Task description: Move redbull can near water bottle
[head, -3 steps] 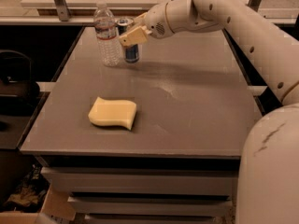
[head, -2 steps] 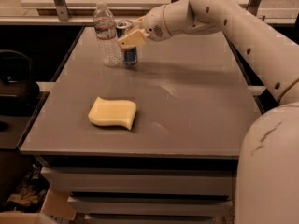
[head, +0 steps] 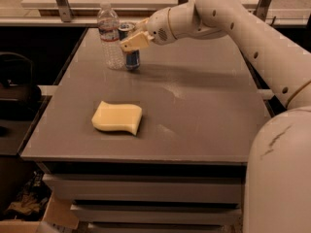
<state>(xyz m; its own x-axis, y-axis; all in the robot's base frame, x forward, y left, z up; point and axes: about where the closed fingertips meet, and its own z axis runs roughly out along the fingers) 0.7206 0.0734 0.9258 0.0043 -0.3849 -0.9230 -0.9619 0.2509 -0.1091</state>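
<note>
Desk (head: 194, 106) far-left corner: gripper (head: 131, 42) open at redbull can (head: 132, 60) beside water bottle (head: 110, 38) (gap unclear); toppling risk on sideways retreat.

gripper (head: 132, 41) in front of redbull can (head: 132, 60), covering its middle, robot body (head: 279, 178) cut by right edge

The arm (head: 243, 28) is glossy white, of rounded tubular segments with small dark dots. Its tan gripper (head: 132, 41) sits far left; the near-right white body (head: 279, 183) carries a dark scuff.
</note>
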